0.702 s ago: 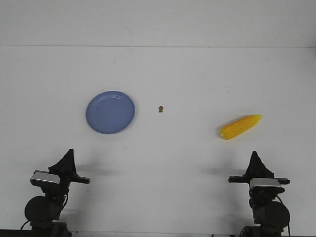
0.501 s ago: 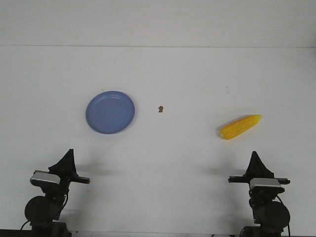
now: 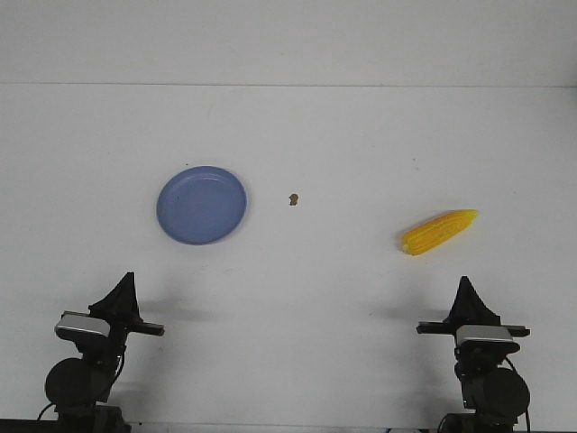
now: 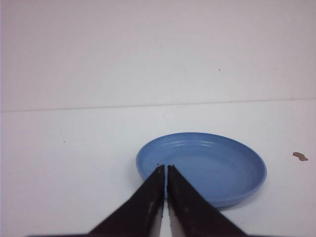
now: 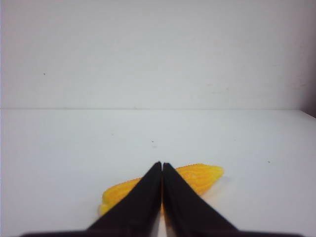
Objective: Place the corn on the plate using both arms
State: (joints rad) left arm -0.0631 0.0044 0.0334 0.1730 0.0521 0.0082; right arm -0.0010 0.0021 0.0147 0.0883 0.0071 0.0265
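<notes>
The yellow corn (image 3: 439, 231) lies on the white table at the right, its pointed end toward the far right; in the right wrist view it (image 5: 202, 177) lies beyond my shut fingers. The empty periwinkle-blue plate (image 3: 202, 205) sits at the left; it also shows in the left wrist view (image 4: 217, 165). My left gripper (image 3: 123, 281) is shut and empty near the front edge, well short of the plate; the left wrist view shows it (image 4: 163, 168) too. My right gripper (image 3: 465, 285) is shut and empty, short of the corn, as the right wrist view (image 5: 162, 164) confirms.
A tiny brown speck (image 3: 293, 199) lies on the table between plate and corn; it shows in the left wrist view (image 4: 299, 156). The table's far edge meets a white wall (image 3: 288, 41).
</notes>
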